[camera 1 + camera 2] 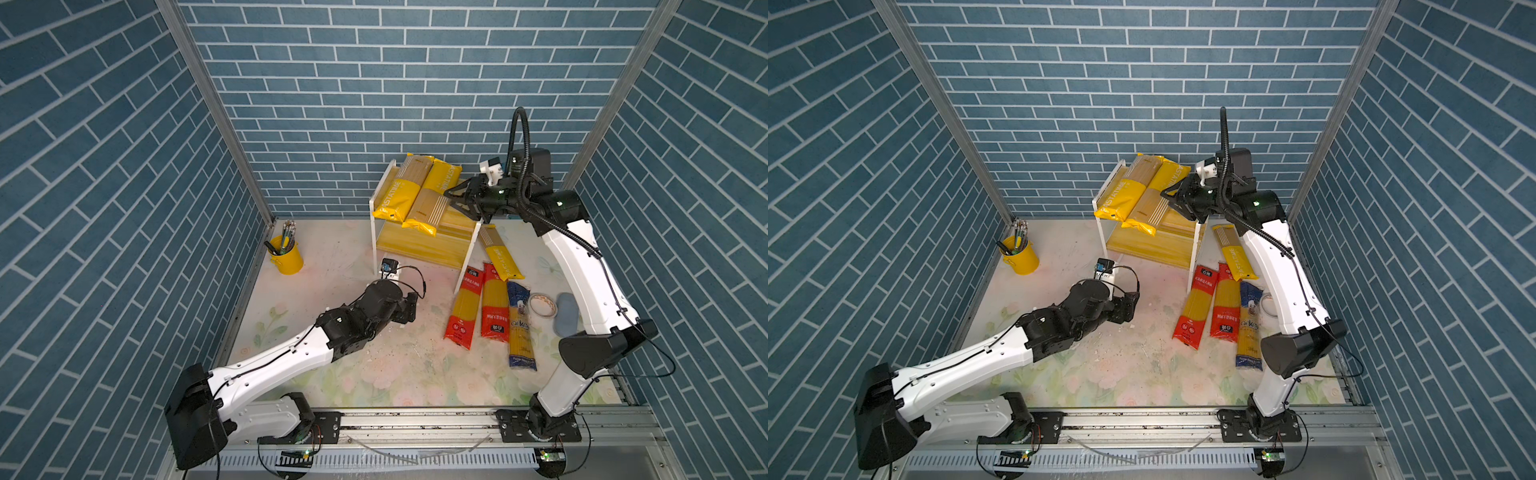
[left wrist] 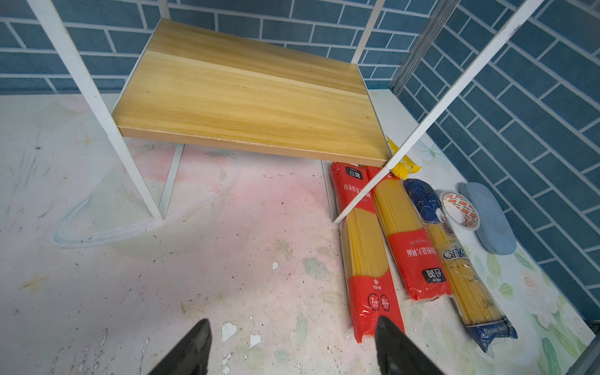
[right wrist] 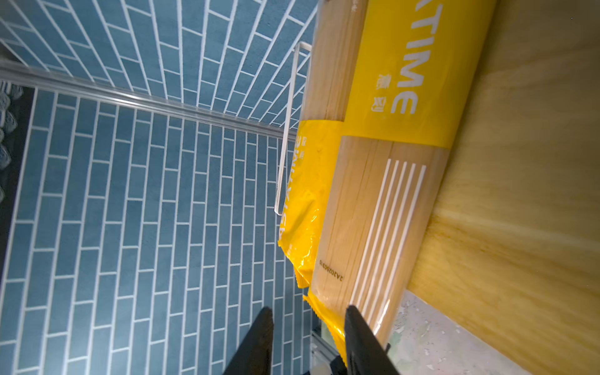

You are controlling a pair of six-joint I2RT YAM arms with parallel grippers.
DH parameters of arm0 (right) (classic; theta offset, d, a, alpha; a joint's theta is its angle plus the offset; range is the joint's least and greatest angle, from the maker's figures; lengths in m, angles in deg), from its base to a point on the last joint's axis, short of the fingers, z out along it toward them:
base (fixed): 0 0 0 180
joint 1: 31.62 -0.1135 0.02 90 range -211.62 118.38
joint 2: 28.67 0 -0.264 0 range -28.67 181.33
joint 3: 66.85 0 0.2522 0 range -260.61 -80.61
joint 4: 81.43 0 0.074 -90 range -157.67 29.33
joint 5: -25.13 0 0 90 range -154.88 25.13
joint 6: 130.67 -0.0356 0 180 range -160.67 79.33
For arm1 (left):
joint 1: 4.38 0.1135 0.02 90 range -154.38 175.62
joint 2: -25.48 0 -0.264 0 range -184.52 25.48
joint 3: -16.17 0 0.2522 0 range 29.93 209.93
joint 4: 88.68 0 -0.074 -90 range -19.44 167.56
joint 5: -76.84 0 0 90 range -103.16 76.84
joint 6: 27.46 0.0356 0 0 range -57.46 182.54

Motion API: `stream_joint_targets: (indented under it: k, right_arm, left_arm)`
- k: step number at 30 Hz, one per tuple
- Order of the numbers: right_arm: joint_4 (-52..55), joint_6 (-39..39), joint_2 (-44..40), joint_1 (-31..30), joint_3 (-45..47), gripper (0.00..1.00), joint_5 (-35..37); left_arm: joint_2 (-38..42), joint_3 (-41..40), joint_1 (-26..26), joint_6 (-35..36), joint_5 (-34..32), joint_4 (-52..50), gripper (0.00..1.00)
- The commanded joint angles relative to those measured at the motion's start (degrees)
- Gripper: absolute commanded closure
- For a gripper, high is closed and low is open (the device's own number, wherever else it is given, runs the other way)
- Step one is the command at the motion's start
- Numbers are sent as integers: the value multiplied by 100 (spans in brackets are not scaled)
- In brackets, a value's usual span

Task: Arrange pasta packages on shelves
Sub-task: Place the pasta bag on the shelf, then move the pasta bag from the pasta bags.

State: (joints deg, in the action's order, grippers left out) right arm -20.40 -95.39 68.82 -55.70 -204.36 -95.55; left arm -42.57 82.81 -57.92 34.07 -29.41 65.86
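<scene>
Seemingly between placements: right tool, jaws apart and empty, beside two wide yellow-and-tan PASTATIME bags atop the white-framed wooden rack, mid-frame. Left tool apart, empty. Next: grip a red-ended clear spaghetti bag on the flowered surface, below the rack.
</scene>
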Motion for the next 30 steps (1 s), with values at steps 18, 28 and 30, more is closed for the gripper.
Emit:
stream_joint_targets:
  k: [18,28,30]
  right_arm:
    - [-503,1575,-2861,1951,4243,65,1764]
    - [-1625,1192,-1654,3024,5532,59,1567]
    - [-1886,1124,-1207,3137,5464,58,1591]
  left_arm:
    - [-1817,1347,-1150,930,-632,554,10]
    - [-2652,1111,-1121,327,175,1610,0]
    - [-2749,1088,-1098,163,323,1687,0]
